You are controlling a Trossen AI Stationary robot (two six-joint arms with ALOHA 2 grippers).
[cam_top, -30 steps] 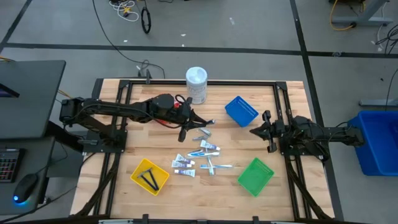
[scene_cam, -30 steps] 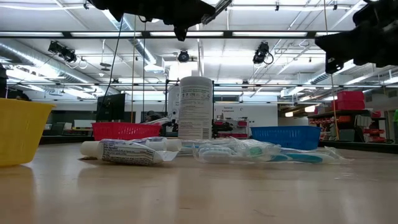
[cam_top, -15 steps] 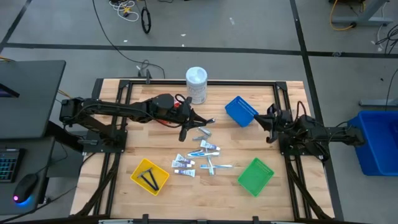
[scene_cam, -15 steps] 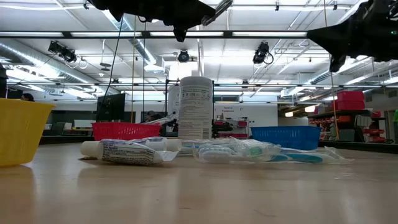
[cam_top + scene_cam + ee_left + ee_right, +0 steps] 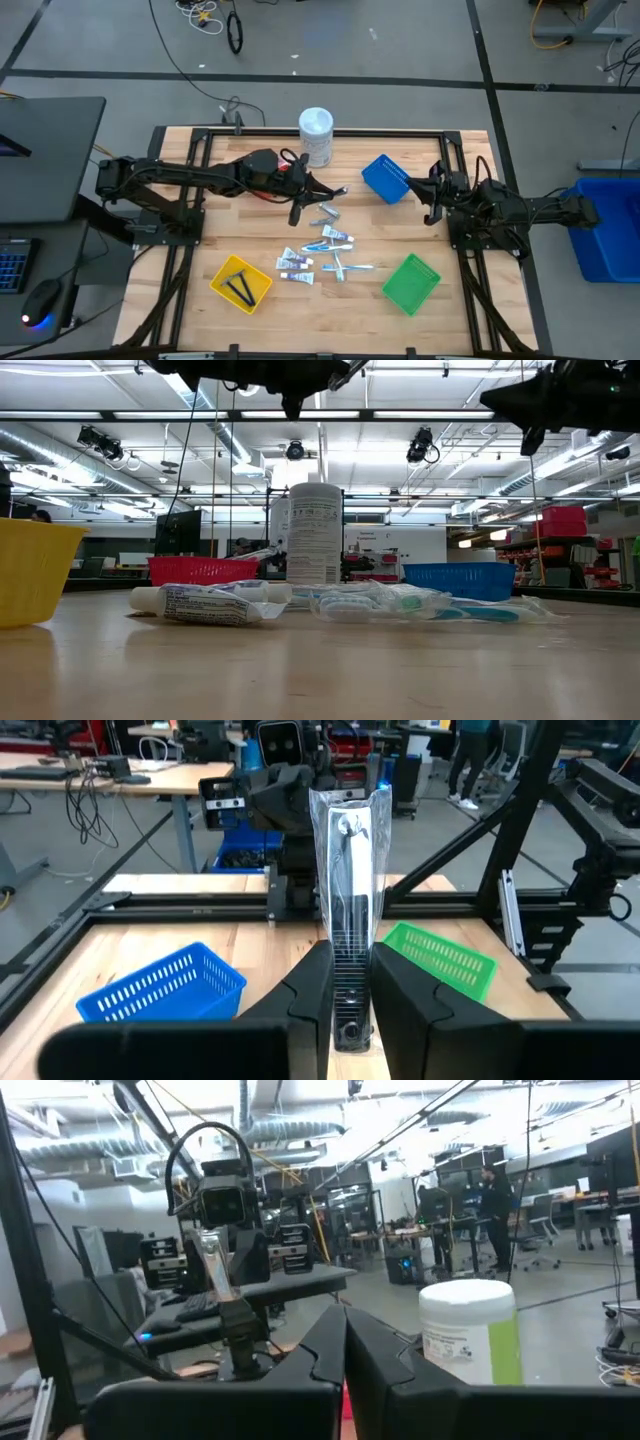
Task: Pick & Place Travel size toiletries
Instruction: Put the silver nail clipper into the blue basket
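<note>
My left gripper (image 5: pixel 320 191) hangs above the table's middle, pointing toward the right edge and shut on a clear packet (image 5: pixel 350 860) with a silver nail clipper inside. The other travel size toiletries (image 5: pixel 322 251), small tubes, sticks and packets, lie in a loose heap on the wood below it. Two black pieces lie in the yellow basket (image 5: pixel 240 282). My right gripper (image 5: pixel 431 196) is shut and holds nothing, raised near the right edge beside the blue basket (image 5: pixel 387 178). My left gripper pinches the clear packet's near end (image 5: pixel 350 988) between its two fingers. The fingers come in about level from the table's left and lie along the packet. The packet sticks out past the fingertips toward the right, lifted clear of the table.
A tall white container (image 5: pixel 316 135) stands at the far edge. A green basket (image 5: pixel 411 282) sits at the near right. A red basket (image 5: pixel 200 570) shows in the low view behind the heap. Bare wood lies between the heap and the right arm.
My right gripper has risen and tipped its fingers upward, moving toward the table's far edge beside the blue basket; it stays shut. My left gripper and its packet have kept still.
</note>
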